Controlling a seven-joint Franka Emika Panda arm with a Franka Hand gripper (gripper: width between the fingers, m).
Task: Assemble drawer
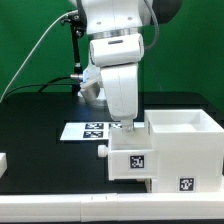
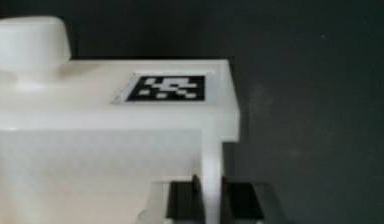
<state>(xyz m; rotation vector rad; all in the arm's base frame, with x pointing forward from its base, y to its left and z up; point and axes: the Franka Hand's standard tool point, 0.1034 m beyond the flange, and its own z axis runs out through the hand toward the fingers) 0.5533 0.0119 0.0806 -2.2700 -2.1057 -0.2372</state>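
Note:
The drawer (image 1: 128,152) is a low white open-topped tray with a square tag (image 1: 138,160) and a small round knob (image 1: 104,151) on its front. It sits against the tall white cube casing (image 1: 188,140) on the exterior view's right and looks partly slid into it. My gripper (image 1: 124,126) reaches down onto the drawer's side wall. In the wrist view the drawer (image 2: 100,140), its tag (image 2: 171,88) and its knob (image 2: 29,45) show. My gripper (image 2: 215,192) is shut on the drawer's thin white wall, with a black pad (image 2: 185,198) on each side of it.
The marker board (image 1: 88,130) lies flat on the black table behind the drawer. A small white part (image 1: 3,160) sits at the exterior view's left edge. The casing carries its own tag (image 1: 186,184). A white strip (image 1: 60,208) borders the table's front.

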